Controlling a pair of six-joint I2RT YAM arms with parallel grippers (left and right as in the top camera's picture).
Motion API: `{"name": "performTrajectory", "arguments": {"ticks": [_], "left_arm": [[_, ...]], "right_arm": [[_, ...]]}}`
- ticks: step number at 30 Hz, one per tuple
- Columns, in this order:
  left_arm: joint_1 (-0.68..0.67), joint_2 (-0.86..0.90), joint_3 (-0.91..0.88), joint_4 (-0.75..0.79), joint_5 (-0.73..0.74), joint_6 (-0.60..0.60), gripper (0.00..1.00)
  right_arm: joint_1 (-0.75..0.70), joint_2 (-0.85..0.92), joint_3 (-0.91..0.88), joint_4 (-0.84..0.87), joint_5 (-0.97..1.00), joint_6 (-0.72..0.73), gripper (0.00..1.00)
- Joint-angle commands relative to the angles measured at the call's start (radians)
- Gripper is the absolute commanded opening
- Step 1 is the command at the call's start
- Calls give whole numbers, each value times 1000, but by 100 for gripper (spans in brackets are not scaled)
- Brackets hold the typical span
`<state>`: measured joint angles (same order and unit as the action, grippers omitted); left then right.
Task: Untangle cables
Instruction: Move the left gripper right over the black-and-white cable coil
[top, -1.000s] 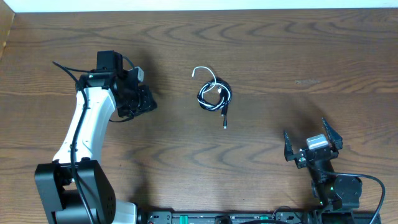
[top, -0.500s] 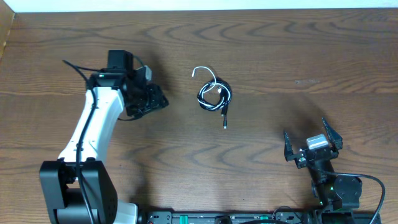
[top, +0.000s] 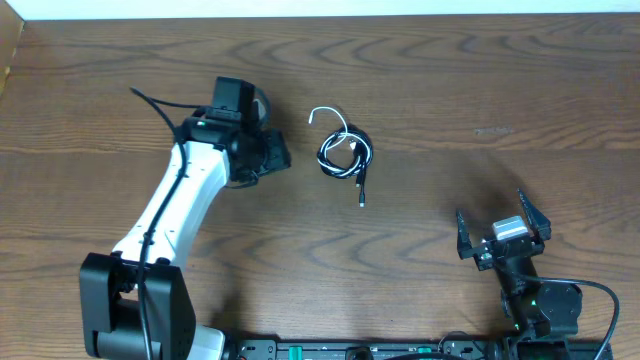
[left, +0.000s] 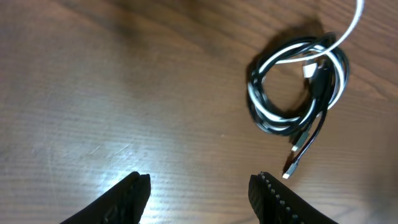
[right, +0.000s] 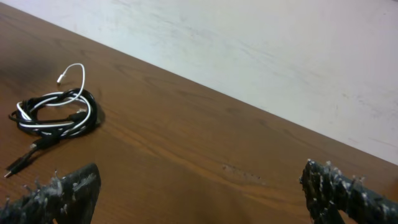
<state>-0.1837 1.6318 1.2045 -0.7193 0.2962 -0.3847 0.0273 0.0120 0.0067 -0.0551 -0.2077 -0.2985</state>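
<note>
**1. Layout.** The table (top: 450, 100) is dark wood. The left arm (top: 170, 215) reaches across it toward 1 o'clock and ends in the left gripper (top: 275, 155). The right gripper (top: 502, 228) sits in the 5 o'clock area of the table, well apart from the work.

**2. End effectors.** The left gripper is released: its wrist view shows only bare wood between its fingers (left: 134, 193). The right gripper is released too, with its jaws spread wide and nothing between them.

**3. Task item.** The cables (top: 345, 153) lie near the table centre as one small coil. The coil is at 3 o'clock from the left gripper, near it but not touching. The black cable (top: 361, 185) and the white cable (top: 325, 112) share the same loops. The black tail leaves the coil toward 6 o'clock. The white free end arcs toward 11 o'clock.

**4. Progress.**
- Nothing appears done: neither cable is held and no strand is separated.
- All of the untangling remains.
- The left gripper appears placed for a first grasp.

**5. View differences.**
- Only the overhead view shows both arms and their spacing from the coil.
- The left wrist view resolves the strands, with white and black runs side by side. It also shows a white plug (left: 309, 71) inside the ring.
- The right wrist view, low and oblique, shows the white end arching up off the table, which the other views flatten.
</note>
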Motion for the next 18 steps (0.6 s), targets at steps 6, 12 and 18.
{"name": "performTrajectory", "arguments": {"ticks": [6, 12, 18], "left_arm": [[-62, 14, -10, 22, -81, -29, 57], [-69, 14, -10, 21, -80, -29, 57], [-70, 14, -10, 18, -80, -29, 59]], "right_arm": [[-6, -5, -1, -5, 7, 14, 99], [-6, -5, -1, -5, 7, 14, 99], [-6, -5, -1, -5, 7, 14, 99]]}}
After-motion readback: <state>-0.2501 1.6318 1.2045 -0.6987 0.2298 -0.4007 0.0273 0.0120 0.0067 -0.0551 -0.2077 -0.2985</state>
